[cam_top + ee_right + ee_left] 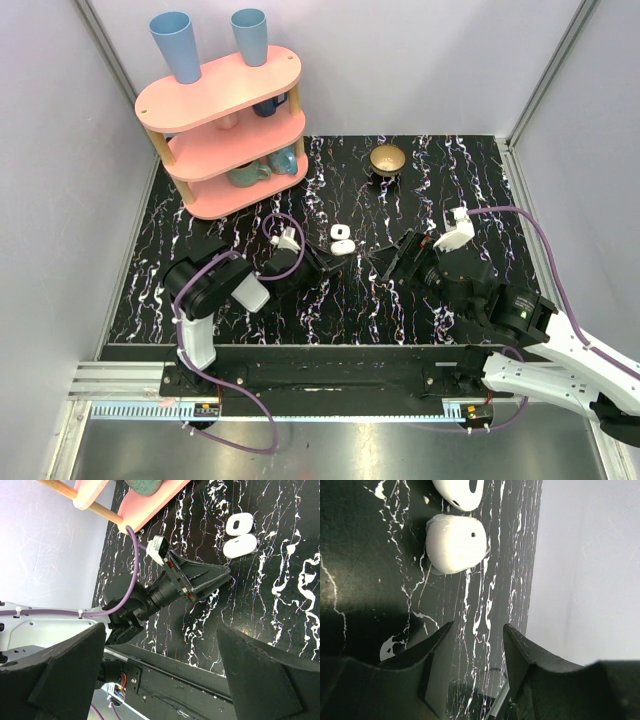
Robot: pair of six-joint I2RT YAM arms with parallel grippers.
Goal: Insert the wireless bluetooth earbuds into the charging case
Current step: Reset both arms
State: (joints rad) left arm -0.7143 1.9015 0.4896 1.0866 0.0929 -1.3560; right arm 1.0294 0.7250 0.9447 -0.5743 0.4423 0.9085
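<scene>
Charging case (343,247), a small white glossy plastic shell of rounded form, lies near the centre of the black marbled desk (470,190) as two white lobes side by side. The lobe at 12 o'clock shows one dark hollow in the right wrist view; the lobe at 6 o'clock is plain. No tiny white earbuds can be picked out, loose or seated, so progress cannot be confirmed. Left claw (318,262), at 8 o'clock from the case, stands parted and holds nothing. Right claw (392,262), at 4 o'clock, stands wide apart and holds nothing. Judged stage: approach only.
</scene>
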